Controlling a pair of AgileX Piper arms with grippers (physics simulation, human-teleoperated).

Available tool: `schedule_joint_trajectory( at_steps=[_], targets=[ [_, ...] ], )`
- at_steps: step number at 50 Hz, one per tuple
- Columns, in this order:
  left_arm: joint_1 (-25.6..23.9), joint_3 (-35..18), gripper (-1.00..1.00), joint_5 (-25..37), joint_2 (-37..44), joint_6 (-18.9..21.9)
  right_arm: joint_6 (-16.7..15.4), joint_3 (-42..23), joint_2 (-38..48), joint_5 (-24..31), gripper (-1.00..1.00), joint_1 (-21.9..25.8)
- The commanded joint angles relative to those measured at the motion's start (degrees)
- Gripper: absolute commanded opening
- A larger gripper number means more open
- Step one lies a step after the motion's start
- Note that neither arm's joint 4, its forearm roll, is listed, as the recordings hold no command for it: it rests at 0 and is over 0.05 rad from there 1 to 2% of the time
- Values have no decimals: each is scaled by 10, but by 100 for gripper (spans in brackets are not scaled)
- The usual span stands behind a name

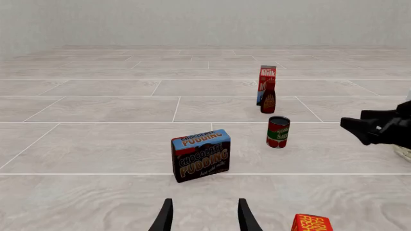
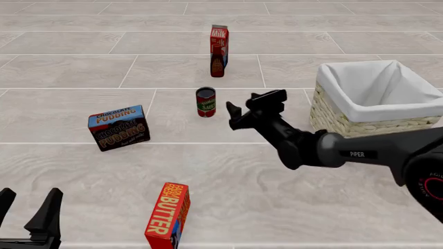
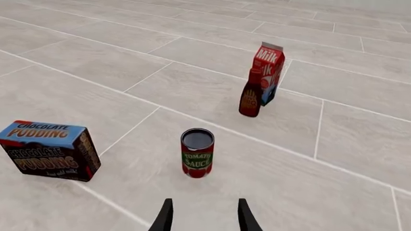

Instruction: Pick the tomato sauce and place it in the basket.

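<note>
The tomato sauce (image 2: 205, 102) is a small dark red can with a red and green label, standing upright on the floor mid-scene. It also shows in the wrist views (image 1: 278, 131) (image 3: 197, 153). My right gripper (image 2: 242, 104) hovers just right of the can, open and empty, with the can straight ahead of its fingers (image 3: 165, 217). The basket (image 2: 332, 115), pale wicker with a white lining, stands at the right behind that arm. My left gripper (image 2: 28, 213) is low at the near left, open and empty, far from the can.
A red milk carton (image 2: 219, 39) stands behind the can with a dark bottle (image 2: 217, 66) in front of it. A chocolate pudding box (image 2: 119, 127) sits to the left. A butter box (image 2: 168, 216) stands near the front.
</note>
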Motion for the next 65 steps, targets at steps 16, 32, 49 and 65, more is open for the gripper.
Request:
schedule_joint_trajectory(
  at_steps=[16, 32, 49, 65],
  targets=[
    [0, 0, 100, 0, 0, 0, -12, -88, 50, 36, 100, 0],
    [0, 0, 100, 0, 0, 0, -13, -142, 82, 59, 100, -6],
    [0, 0, 100, 0, 0, 0, -10, -173, 115, 63, 100, 4],
    [0, 0, 100, 0, 0, 0, -7, -210, 141, 75, 100, 6]
  ],
)
